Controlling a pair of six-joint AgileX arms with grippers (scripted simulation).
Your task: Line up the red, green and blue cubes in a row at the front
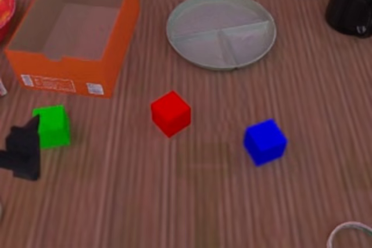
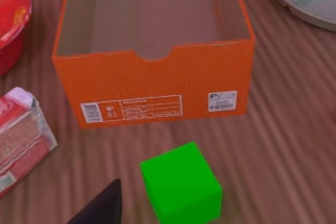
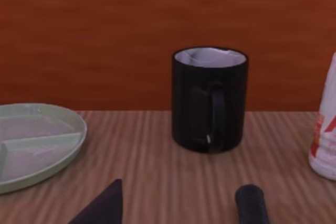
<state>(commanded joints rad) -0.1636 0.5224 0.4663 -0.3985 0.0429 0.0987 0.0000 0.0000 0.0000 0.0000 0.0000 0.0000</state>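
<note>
so the left gripper [image 1: 26,146] sits just beside the bright green matte cube [image 1: 52,126] at the table's left, can't tell whether its fingers are open. small red cube [image 1: 171,112] is mid-table, deep blue cube [image 1: 265,141] to its right. open orange cardboard box [image 1: 64,76] has white label stickers, print unreadable.

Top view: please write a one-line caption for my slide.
Left gripper beside the green cube; red cube and blue cube wait.
</note>
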